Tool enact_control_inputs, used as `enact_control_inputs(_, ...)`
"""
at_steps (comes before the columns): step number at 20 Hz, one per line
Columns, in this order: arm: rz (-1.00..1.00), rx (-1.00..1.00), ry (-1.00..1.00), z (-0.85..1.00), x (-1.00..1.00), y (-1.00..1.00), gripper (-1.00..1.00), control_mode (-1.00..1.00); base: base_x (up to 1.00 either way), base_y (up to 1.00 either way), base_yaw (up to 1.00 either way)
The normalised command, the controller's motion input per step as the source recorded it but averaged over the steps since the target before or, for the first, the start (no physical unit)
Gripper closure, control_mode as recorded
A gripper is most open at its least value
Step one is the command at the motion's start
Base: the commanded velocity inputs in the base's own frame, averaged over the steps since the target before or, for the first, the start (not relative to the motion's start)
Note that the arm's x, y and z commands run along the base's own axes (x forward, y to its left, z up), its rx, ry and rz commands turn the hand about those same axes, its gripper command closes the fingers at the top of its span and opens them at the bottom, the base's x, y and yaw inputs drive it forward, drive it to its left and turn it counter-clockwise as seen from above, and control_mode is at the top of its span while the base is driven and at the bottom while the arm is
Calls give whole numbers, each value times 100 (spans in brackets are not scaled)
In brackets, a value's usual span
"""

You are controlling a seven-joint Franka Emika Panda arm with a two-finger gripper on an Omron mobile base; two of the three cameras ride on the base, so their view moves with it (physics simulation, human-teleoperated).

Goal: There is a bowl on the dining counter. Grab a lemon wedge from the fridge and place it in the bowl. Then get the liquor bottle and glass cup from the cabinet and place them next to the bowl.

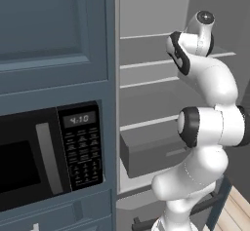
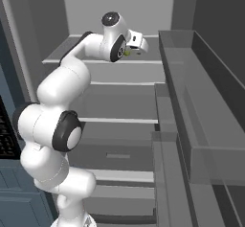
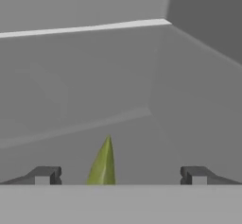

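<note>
The fridge (image 1: 146, 98) stands open, and my arm reaches onto its upper shelf (image 2: 125, 66). In the hand view the lemon wedge (image 3: 103, 164), a thin yellow-green sliver, lies on the shelf between my two dark fingertips (image 3: 45, 175), nearer the left one. My gripper (image 3: 120, 176) is open, with a wide gap and neither tip touching the wedge. From the right base view the gripper (image 2: 135, 50) hangs just over the shelf, with the lemon wedge (image 2: 127, 53) showing as a small speck under the hand. The bowl, dining counter, liquor bottle and glass cup are out of view.
A black microwave (image 1: 49, 152) is set into the blue cabinetry left of the fridge. A grey drawer (image 1: 151, 149) sits low inside the fridge. The open fridge door (image 2: 201, 125) with its bins stands close on the right. The shelf's back and side walls (image 3: 198, 90) rise beyond the wedge.
</note>
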Motion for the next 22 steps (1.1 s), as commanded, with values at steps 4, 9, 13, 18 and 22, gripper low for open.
enact_control_inputs(4,0,0,0,-16,0,0,-100,-100,0,0,0)
enact_control_inputs(9,0,0,0,-25,0,0,-100,-100,0,0,0)
enact_control_inputs(13,0,0,0,-22,25,0,-100,-100,0,0,0)
enact_control_inputs(18,0,0,0,-25,52,0,-100,-100,0,0,0)
enact_control_inputs(22,0,0,5,-36,36,0,100,-100,0,0,0)
